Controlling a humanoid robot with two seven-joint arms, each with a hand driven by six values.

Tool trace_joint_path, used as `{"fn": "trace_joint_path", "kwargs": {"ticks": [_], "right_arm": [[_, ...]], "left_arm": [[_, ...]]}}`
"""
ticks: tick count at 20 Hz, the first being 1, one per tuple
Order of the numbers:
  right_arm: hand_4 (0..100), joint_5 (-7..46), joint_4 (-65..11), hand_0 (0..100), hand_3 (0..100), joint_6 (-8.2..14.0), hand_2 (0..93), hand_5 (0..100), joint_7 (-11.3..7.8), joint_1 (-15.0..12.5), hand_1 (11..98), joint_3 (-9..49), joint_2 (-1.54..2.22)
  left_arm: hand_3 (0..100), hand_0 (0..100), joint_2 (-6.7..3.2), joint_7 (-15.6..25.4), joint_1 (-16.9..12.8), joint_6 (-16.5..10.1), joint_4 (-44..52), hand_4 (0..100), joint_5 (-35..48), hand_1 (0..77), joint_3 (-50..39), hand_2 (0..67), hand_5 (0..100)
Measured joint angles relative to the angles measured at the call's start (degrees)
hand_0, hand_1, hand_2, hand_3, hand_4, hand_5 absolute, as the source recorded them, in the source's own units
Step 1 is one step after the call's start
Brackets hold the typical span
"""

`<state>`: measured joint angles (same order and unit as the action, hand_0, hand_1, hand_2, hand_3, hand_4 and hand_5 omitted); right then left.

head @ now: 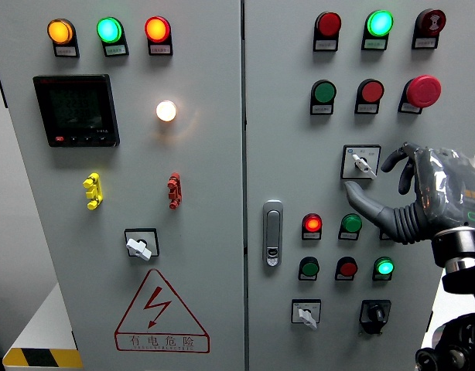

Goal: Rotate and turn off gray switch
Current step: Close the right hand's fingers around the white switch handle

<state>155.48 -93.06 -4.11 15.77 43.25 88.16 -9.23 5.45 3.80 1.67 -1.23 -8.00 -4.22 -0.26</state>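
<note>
the gray switch [362, 163] sits on the right cabinet door [284, 139], its small stiff knob best pinched across its raised bar. the right hand [411, 197] hovers beside it, fingers spread, holding nothing.

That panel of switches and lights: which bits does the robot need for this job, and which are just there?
In the job: right hand; gray switch beside its fingertips.

Just there: yellow lever; red lever; door handle; warning triangle; red mushroom button.
</note>
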Motion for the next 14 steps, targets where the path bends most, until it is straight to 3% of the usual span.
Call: {"fn": "trace_joint_path", "kwargs": {"ticks": [14], "right_arm": [[93, 0.00, 2.05, 0, 91, 0.47, 61.2, 100, 0.47, 1.21, 38.6, -0.52, 0.01]], "left_arm": [[18, 0, -0.01, -0.01, 0.00, 0.00, 0.00, 9, 0.00, 0.0, 0.00, 13.2, 12]]}}
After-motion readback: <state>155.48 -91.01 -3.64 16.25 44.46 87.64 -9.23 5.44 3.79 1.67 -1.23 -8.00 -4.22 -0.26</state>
